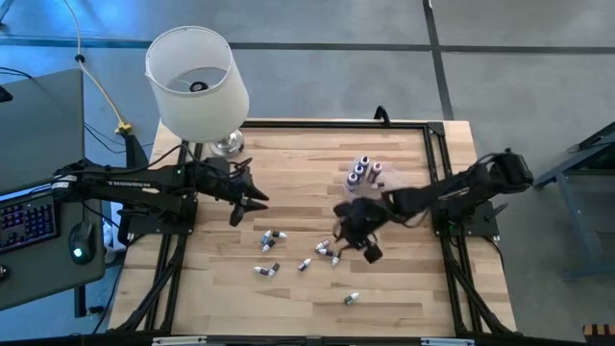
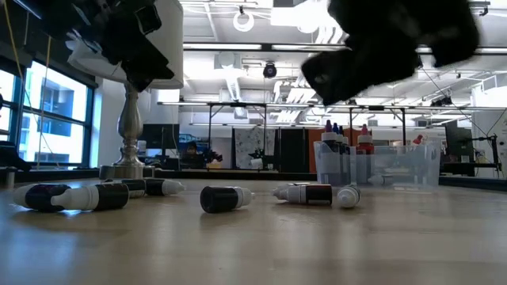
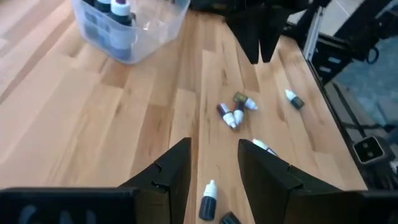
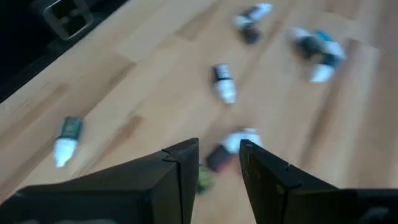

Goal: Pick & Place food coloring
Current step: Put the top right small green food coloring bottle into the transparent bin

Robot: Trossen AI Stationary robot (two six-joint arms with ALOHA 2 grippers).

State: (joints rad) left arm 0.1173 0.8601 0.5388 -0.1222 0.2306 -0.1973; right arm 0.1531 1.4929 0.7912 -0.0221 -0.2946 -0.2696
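Most of the food coloring bottles lay scattered on their sides across the near middle of the wooden desk, while a few stood upright in a clear plastic tub toward the far right. The right end effector hung low over the scattered bottles just near of the tub, its fingers parted and empty. The left end effector waited above the desk's left side beside a lamp, released, gripping nothing.
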